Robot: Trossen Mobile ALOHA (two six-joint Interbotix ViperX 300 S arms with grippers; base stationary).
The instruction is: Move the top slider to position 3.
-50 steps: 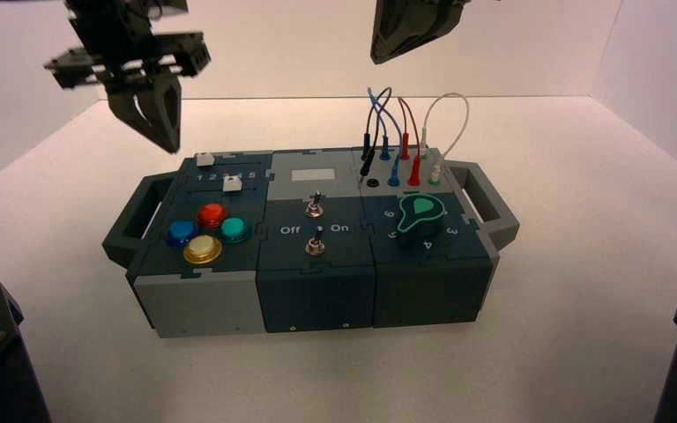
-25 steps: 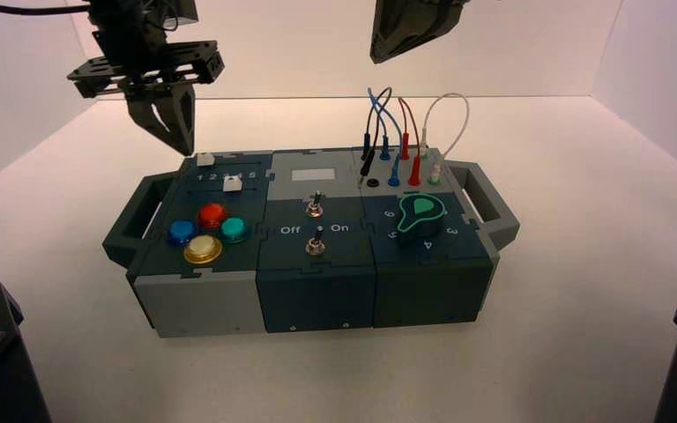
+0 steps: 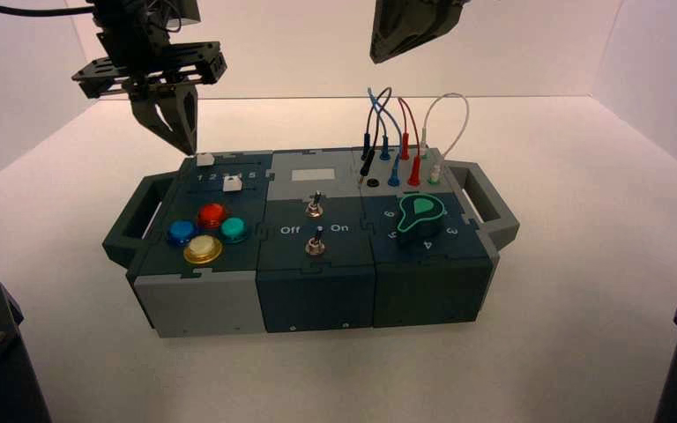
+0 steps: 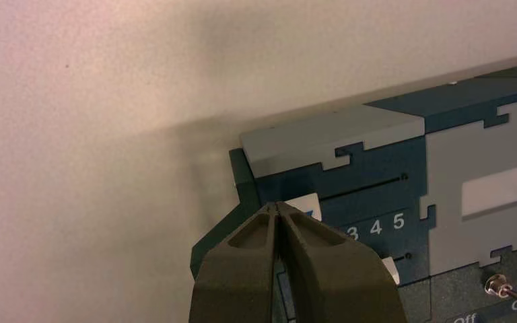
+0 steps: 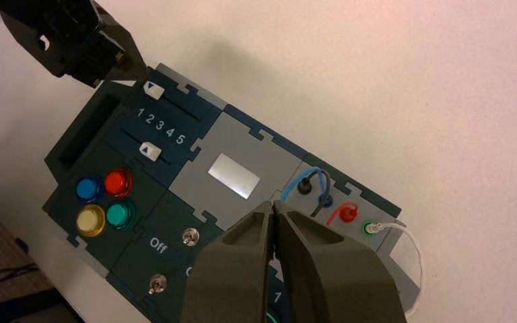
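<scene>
White top slider [image 5: 153, 90], near position 1 | left pincer [image 4: 276, 204]: tips together, beside slider

Test bench, white side walls [image 3: 652, 62]

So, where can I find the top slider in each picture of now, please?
High view: the top slider is at the box's far left, just below the left gripper.
Left wrist view: just beyond the gripper's fingertips, partly hidden by them.
Right wrist view: near the upper left, beside the other arm's gripper.
Shared landmark: the printed row of numerals, on the panel between the two sliders.
</scene>
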